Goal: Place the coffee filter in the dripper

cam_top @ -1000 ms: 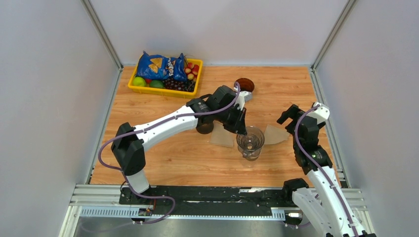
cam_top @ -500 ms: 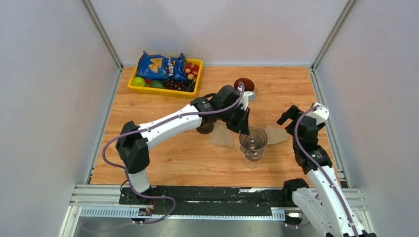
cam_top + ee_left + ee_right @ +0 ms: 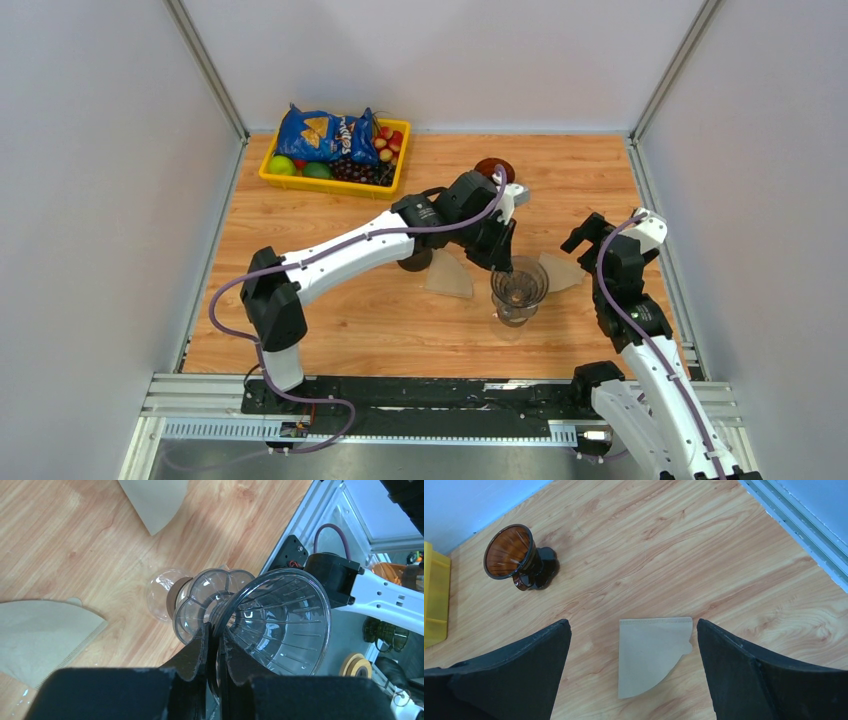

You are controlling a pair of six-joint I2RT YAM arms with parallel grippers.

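A clear plastic dripper (image 3: 518, 290) is held over a glass server near the middle of the wooden table, also in the left wrist view (image 3: 272, 625). My left gripper (image 3: 500, 255) is shut on its rim, one finger inside and one outside (image 3: 216, 635). One tan paper coffee filter (image 3: 450, 276) lies flat just left of the dripper. A second filter (image 3: 562, 272) lies just right of it. My right gripper (image 3: 590, 232) is open and empty, hovering above that second filter (image 3: 651, 652), which shows between its fingers (image 3: 632, 627).
A brown dripper (image 3: 495, 170) stands behind the left gripper, also in the right wrist view (image 3: 516, 557). A dark round object (image 3: 415, 260) is partly hidden under the left arm. A yellow tray (image 3: 268, 178) with a chip bag and fruit sits at the far left.
My left gripper has moved a little to the right with the clear dripper in its hold. The right arm and both filters have not moved.
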